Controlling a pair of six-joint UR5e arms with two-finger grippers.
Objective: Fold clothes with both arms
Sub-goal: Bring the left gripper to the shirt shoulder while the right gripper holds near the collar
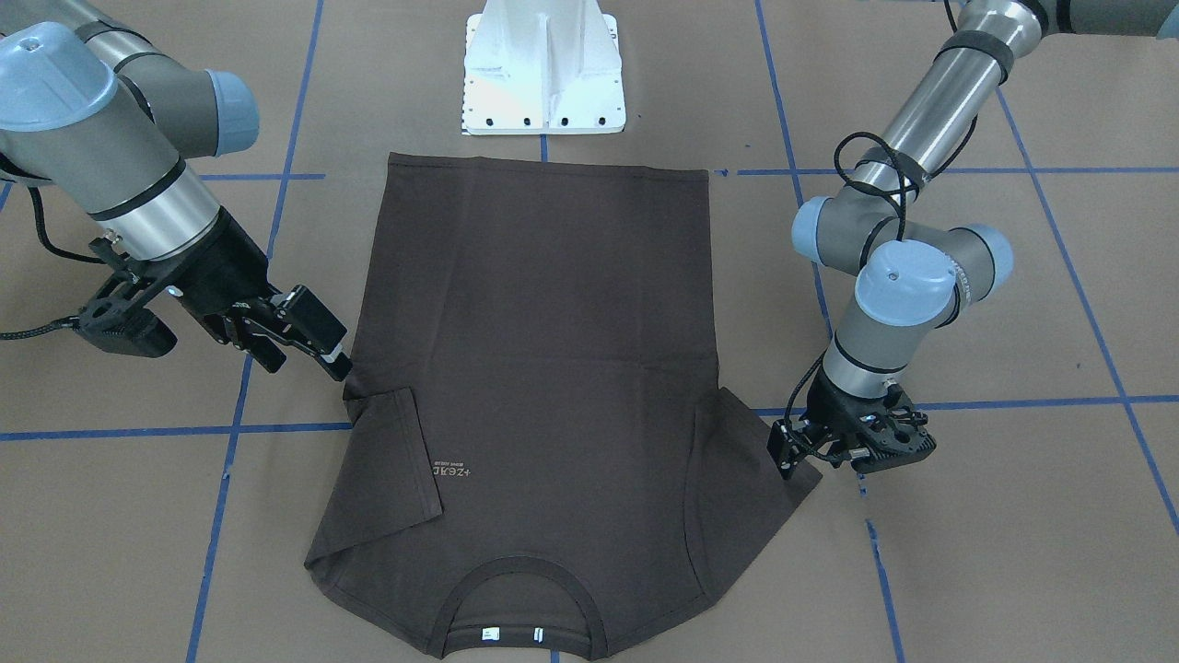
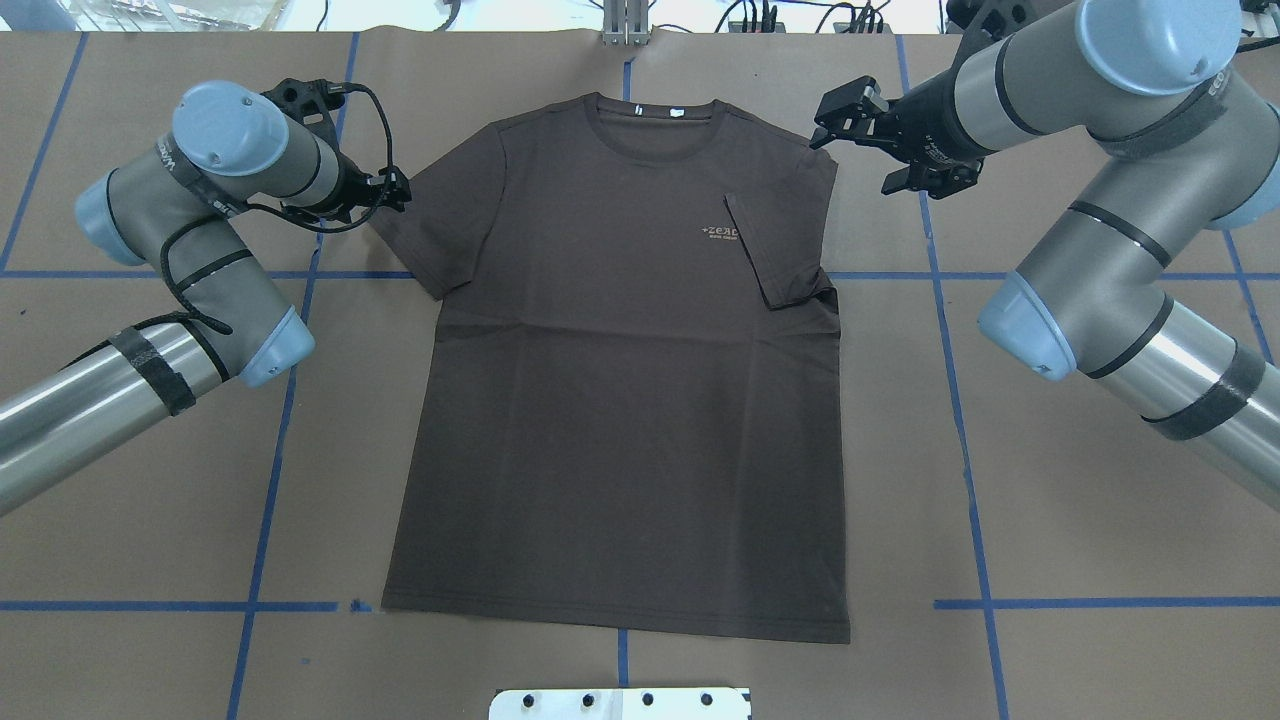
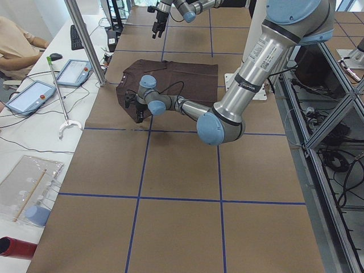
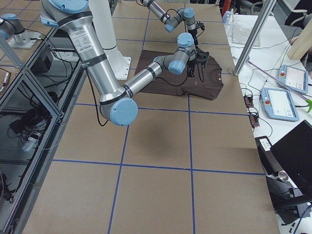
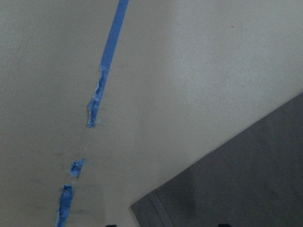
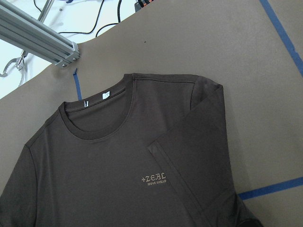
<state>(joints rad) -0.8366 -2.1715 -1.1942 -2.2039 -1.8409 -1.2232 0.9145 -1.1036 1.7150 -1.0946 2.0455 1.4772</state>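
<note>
T-shirt: lay flat and face up on the tabletop, one sleeve folded in beside its logo.
Left gripper: jaws parted, low at the tip of the T-shirt's spread sleeve.
Right gripper: jaws parted, empty, raised by the T-shirt's shoulder.
Pedestal base: just off the T-shirt's hem.

- From this end I see the dark brown T-shirt lying flat on the brown-papered desk, which is crossed by blue tape lines.
- My near, large right arm reaches across the shirt, and the right gripper hangs over the cloth.
- The far left arm stands beyond the shirt.
- Two tablets lie on the white side table.
</note>
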